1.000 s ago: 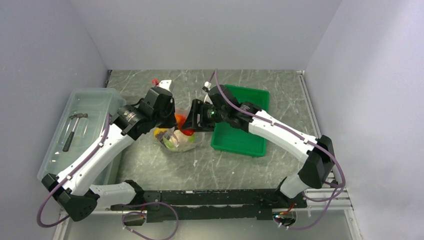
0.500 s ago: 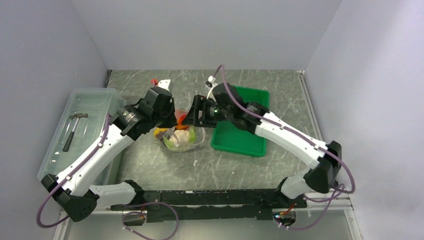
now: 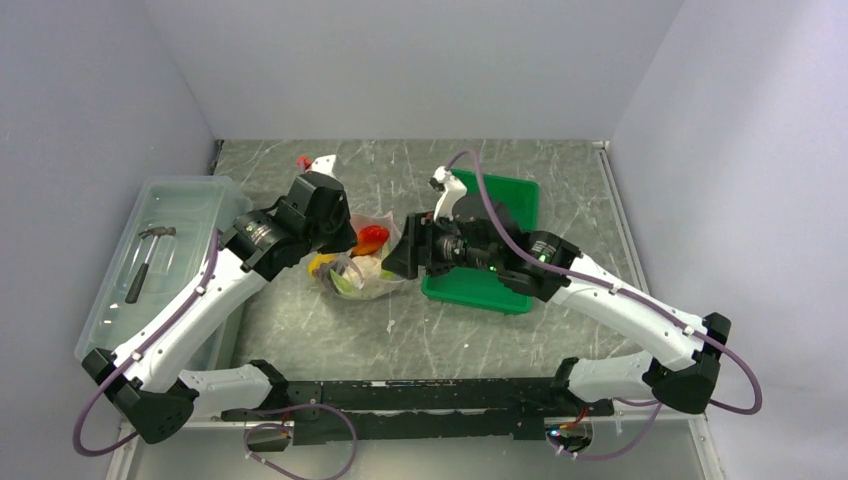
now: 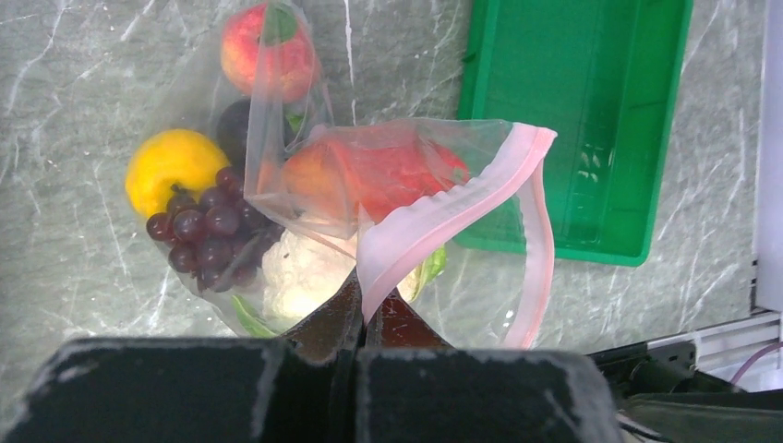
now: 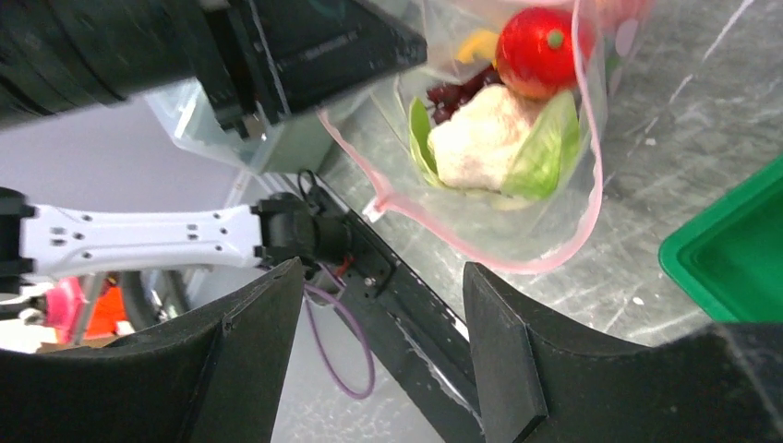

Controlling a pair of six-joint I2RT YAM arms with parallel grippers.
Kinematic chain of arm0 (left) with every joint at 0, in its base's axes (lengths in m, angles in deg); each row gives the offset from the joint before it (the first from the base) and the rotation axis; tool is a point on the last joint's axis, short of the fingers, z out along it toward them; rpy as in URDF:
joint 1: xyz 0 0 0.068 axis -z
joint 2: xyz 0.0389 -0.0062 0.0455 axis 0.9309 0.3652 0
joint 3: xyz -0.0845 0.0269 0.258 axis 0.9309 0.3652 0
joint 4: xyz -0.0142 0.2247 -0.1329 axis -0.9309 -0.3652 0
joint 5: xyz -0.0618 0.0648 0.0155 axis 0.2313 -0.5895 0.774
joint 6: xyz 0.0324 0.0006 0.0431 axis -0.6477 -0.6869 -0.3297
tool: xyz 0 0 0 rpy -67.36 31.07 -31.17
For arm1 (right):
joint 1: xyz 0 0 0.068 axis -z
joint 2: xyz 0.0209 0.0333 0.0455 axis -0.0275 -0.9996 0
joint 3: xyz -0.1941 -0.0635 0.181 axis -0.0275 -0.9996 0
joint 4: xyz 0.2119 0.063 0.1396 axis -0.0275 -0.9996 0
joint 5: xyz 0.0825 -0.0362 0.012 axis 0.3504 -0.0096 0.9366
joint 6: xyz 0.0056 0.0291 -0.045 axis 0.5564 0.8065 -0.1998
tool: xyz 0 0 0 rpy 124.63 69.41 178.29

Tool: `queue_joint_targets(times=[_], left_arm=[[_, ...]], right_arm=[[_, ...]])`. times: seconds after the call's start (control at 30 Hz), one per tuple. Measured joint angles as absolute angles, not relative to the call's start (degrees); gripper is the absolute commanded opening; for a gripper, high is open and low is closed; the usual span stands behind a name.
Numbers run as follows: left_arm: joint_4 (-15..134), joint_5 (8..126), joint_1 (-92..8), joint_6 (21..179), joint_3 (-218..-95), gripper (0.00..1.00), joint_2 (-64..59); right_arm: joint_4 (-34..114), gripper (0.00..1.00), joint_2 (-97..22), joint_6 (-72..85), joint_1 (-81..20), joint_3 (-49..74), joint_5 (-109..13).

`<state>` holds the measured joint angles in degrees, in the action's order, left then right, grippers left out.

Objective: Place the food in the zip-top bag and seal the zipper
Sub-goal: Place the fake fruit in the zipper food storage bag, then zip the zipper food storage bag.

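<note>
The clear zip-top bag (image 3: 362, 275) lies between my arms with its mouth open. My left gripper (image 4: 362, 309) is shut on the pink zipper strip (image 4: 443, 208) and holds that edge up. Inside the bag are the purple grapes (image 4: 208, 240), a yellow fruit (image 4: 175, 166), a red-orange mango, a pink-red piece (image 4: 268, 55) and the leafy vegetable (image 4: 300, 277). My right gripper (image 5: 383, 341) is open and empty, just right of the bag's mouth (image 3: 395, 262). The right wrist view shows the mango (image 5: 536, 51) and the leafy vegetable (image 5: 489, 138) inside.
A green tray (image 3: 480, 285) sits right of the bag, under my right wrist. A large translucent bin (image 3: 170, 215) with a hammer (image 3: 148, 255) in it stands at the left. Grey walls close in the table.
My right gripper has pulled back from the bag's mouth upward and to the right. My left gripper has kept hold of the zipper strip.
</note>
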<state>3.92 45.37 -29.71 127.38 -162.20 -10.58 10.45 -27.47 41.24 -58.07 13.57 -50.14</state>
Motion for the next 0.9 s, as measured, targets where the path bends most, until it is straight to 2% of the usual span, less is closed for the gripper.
queue_joint_targets(times=[0.43,0.9], left_arm=[[4.84,42.44,-29.71,133.44,-162.31,0.0,-13.55],[7.81,41.66,-29.71,139.19,-162.2,0.0,-15.78]], right_arm=[[6.76,0.67,-29.39,37.91,-71.95,13.33,-70.92],[4.03,0.68,-39.06,38.18,-76.54,23.32,-83.82]])
